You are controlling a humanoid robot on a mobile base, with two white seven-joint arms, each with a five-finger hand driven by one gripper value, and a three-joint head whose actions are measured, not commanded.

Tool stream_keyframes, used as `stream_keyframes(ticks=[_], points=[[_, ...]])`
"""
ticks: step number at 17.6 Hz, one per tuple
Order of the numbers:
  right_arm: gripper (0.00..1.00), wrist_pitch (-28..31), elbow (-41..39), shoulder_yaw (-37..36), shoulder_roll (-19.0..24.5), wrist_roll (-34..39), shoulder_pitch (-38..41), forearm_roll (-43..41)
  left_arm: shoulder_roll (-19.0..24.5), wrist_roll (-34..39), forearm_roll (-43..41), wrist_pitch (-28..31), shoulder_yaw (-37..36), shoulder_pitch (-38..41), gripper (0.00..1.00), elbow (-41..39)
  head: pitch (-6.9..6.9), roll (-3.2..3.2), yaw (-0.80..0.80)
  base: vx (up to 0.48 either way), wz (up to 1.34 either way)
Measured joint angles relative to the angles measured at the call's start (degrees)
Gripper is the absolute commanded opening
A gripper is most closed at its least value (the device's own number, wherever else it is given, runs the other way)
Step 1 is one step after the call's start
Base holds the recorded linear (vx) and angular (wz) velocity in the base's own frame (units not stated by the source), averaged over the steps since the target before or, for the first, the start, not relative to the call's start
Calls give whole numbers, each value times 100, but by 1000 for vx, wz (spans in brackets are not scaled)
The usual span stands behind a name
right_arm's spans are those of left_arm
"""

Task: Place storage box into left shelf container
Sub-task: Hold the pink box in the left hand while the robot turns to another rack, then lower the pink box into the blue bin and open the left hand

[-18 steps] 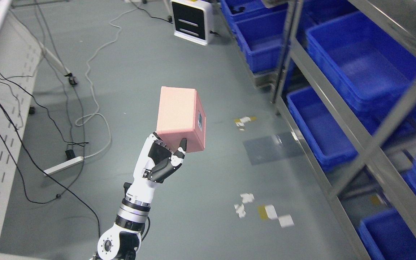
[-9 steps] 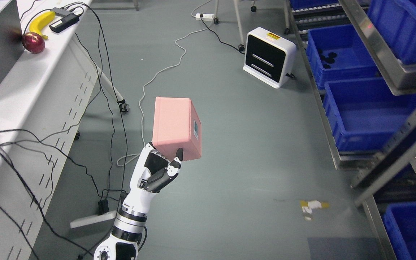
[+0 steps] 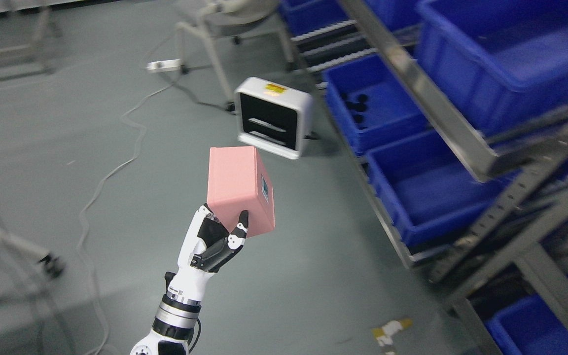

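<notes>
A pink storage box (image 3: 237,190) with a small label on its right face is held up above the grey floor, in the middle of the head view. My left hand (image 3: 222,224) is shut on its lower end, thumb on the near face and the other fingers behind it. The arm rises from the bottom edge, left of the middle. To the right stands a metal shelf (image 3: 412,79) with blue containers: one low and close (image 3: 427,192), one further back (image 3: 372,98), one on the upper level (image 3: 506,54). The box is left of the shelf, apart from it.
A white and black device (image 3: 271,118) stands on the floor behind the box. A white cable (image 3: 111,172) and a power strip (image 3: 163,65) lie at the left, near table legs (image 3: 215,64). Tape scraps (image 3: 387,330) mark the floor at the lower right.
The whole picture has shifted, so the camera has moved: the shelf now fills the right side and the white table is out of view. The box stays in my left hand, unchanged.
</notes>
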Motion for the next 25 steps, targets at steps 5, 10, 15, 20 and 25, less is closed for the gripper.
stream_keyframes(ticks=[5,10,15,20,25], points=[[100,1,1,0,0,-8,4,0,-2,-80,0,-256,-92,376,3,-4,0,0,0,192,-1848],[100,1,0,0,0,-8,2,0,-2,-417,-1,-683,-212,907,3,-5,0,0,0,153,-1098],[100,1,0,0,0,-8,0,0,-2,-479,-4,-774,-215,1143,3,10,0,0,0,92,-510],[100,1,0,0,0,-8,1,0,-2,-451,-62,102,4,632,3,208,0,0,0,34,-174],[100,1,0,0,0,-8,-1,0,-1,-505,-501,1039,166,-708,4,821,0,0,0,-1,22]])
